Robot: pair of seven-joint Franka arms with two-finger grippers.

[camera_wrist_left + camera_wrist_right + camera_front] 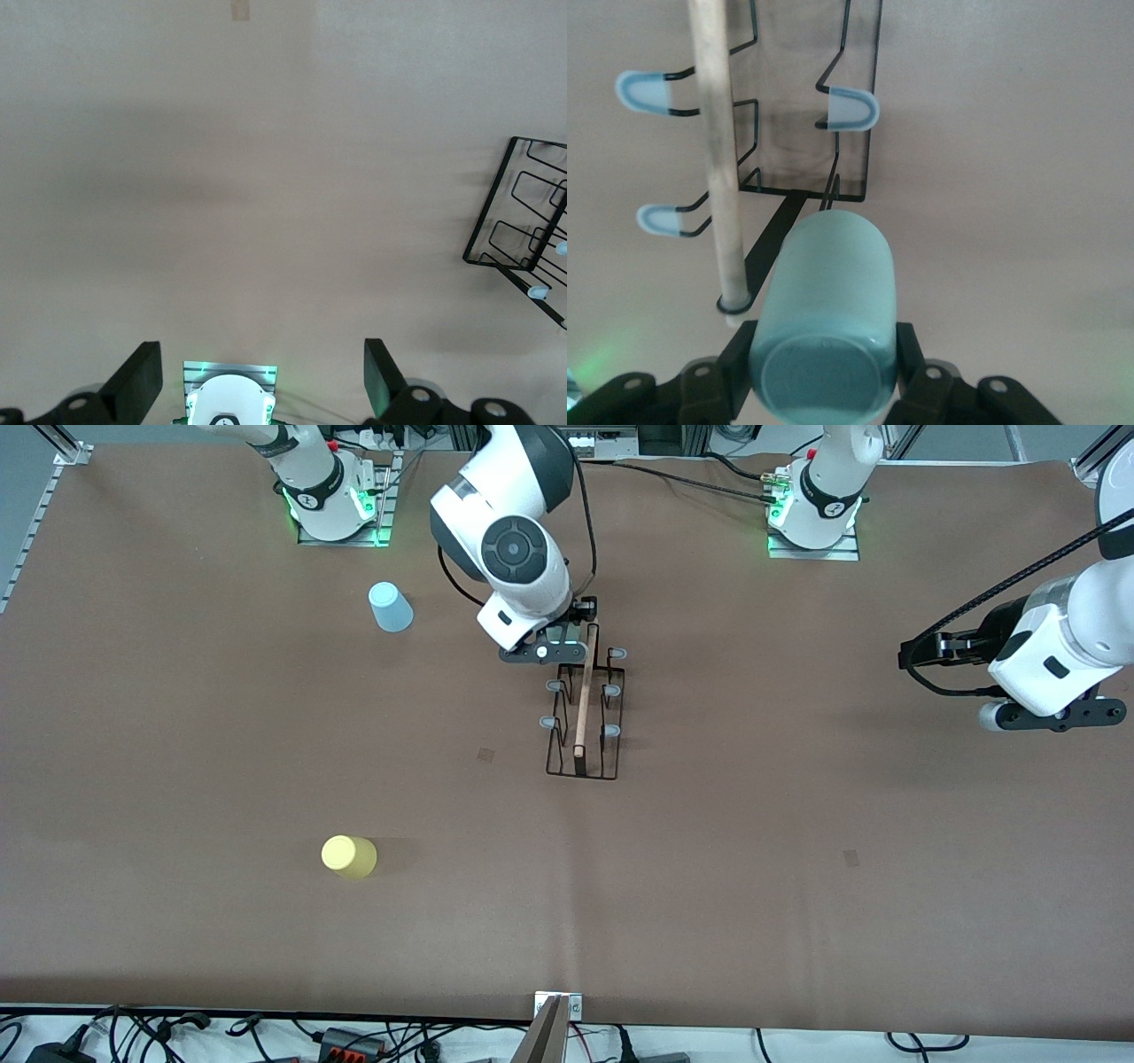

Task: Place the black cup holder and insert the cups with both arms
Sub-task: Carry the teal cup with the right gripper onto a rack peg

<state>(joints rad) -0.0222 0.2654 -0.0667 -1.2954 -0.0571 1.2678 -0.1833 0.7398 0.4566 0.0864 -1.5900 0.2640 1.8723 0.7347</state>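
Note:
The black cup holder stands at the middle of the table, its wooden rod handle on top and grey-capped pegs along both sides. My right gripper is shut on the pale green cup and holds it over the holder's end nearest the arm bases, beside the handle. In the front view the right hand partly hides this cup. The light blue cup and the yellow cup stand on the table toward the right arm's end. My left gripper is open and empty, and that arm waits at its own end of the table; its view shows the holder at one edge.
Both arm bases stand along the table edge farthest from the front camera. Cables and plugs lie off the table's near edge. Two small marks are on the brown tabletop.

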